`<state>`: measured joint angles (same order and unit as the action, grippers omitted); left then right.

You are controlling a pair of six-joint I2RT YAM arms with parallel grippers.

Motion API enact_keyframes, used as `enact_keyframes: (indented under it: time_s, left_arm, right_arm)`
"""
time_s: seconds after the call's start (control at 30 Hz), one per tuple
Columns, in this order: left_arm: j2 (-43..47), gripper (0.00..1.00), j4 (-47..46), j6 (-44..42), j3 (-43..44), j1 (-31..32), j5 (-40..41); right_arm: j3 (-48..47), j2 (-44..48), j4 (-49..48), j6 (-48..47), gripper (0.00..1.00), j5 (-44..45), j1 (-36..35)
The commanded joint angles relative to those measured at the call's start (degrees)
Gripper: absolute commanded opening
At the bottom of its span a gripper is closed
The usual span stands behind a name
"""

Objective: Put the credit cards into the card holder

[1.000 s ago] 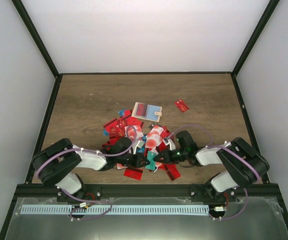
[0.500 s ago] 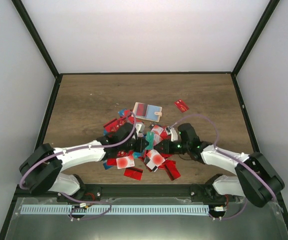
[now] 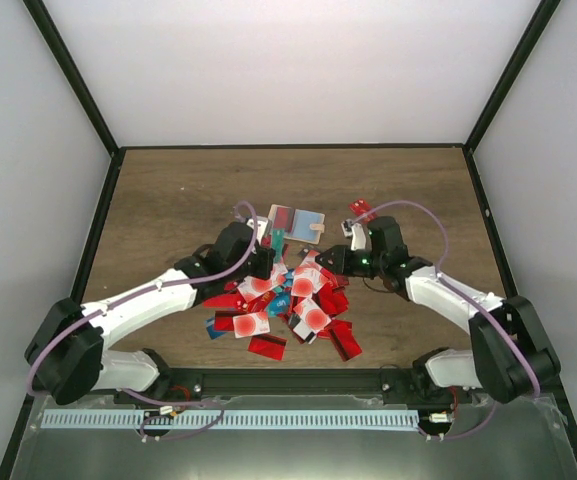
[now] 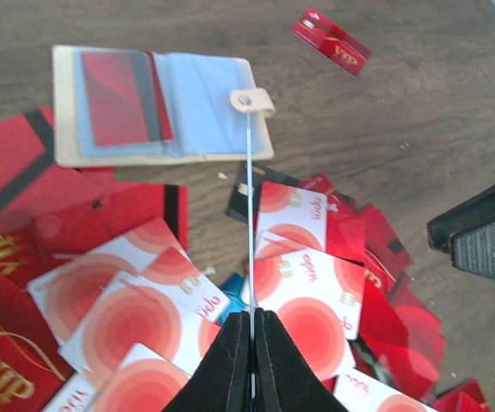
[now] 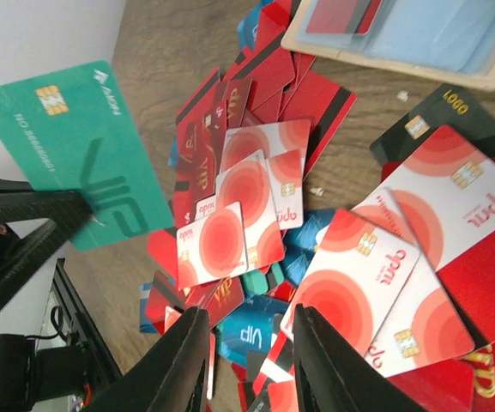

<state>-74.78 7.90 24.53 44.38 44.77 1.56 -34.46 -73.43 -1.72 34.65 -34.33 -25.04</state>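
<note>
Where white walls (image 3: 288, 70) close in, wood table (image 3: 168, 190) bears credit cards (image 3: 313, 318).

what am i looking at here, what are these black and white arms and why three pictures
Two robot arms are bolted at the near edge of a wooden table. One picture looks down from above; the other two come from a camera on each wrist. A pile of cards, mostly red, lies on the table, with an open card holder behind it, one red card inside. The left hand pinches a teal card on edge. The right hand is open and empty above the pile.
</note>
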Motion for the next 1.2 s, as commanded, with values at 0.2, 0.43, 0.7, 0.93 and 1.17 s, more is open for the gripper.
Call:
enact_keyframes:
  time_s: [0.2,0.43,0.7,0.93,1.17]
  left_arm:
    - [-0.10,0.04,-0.83,-8.79,2.55,-2.98,-1.28]
    - [-2.47,0.04,0.02,-7.81,6.54,-3.33,-3.02]
    - [-13.04,0.04,0.09,-3.32,14.97,-11.57,-10.24]
    - [-24.35,0.12,-0.94,-4.84,24.50,-14.45,-21.57]
    - [-29.06,0.34,-0.59,-4.63,24.42,-14.12,-23.83]
  right_arm:
    - [-5.30,-6.56,-0.41,-2.33,0.28,-4.06,4.11]
    - [-7.12,-10.51,-1.89,-3.01,0.26,-5.99,6.58]
    - [-11.86,-16.22,-2.59,-3.09,0.28,-7.89,9.64]
    - [-17.10,-22.04,-1.62,-3.03,0.32,-8.77,9.88]
    - [-17.46,-24.37,1.32,-5.96,0.44,-7.63,9.84]
